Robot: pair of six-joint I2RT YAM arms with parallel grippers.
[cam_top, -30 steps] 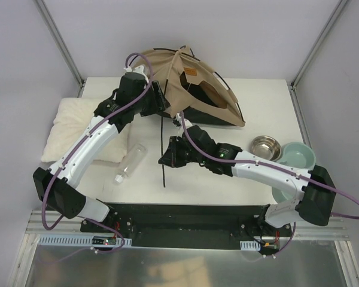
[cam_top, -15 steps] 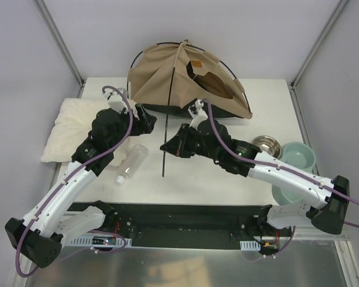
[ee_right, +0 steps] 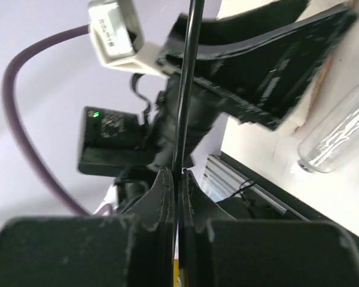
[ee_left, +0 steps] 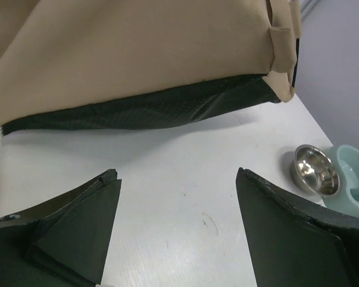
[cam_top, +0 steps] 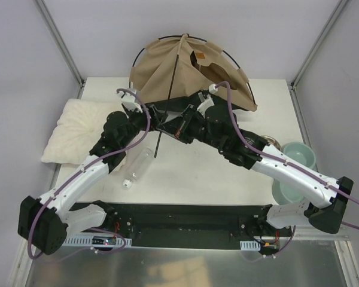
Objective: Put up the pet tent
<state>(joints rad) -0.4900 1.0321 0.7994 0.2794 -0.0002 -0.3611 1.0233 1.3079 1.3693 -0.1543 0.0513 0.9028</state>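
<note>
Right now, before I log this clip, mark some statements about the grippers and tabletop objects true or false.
1. The right gripper is shut on a thin black pole. True.
2. The left gripper clamps the tent. False: the left gripper is open and empty, the tent ahead of it.
3. The bottle stands upright. False: the bottle lies on its side on the table.
4. The pillow lies at the table's left side. True.
5. The steel bowl sits inside the tent. False: the steel bowl stands beside the teal bowl.
</note>
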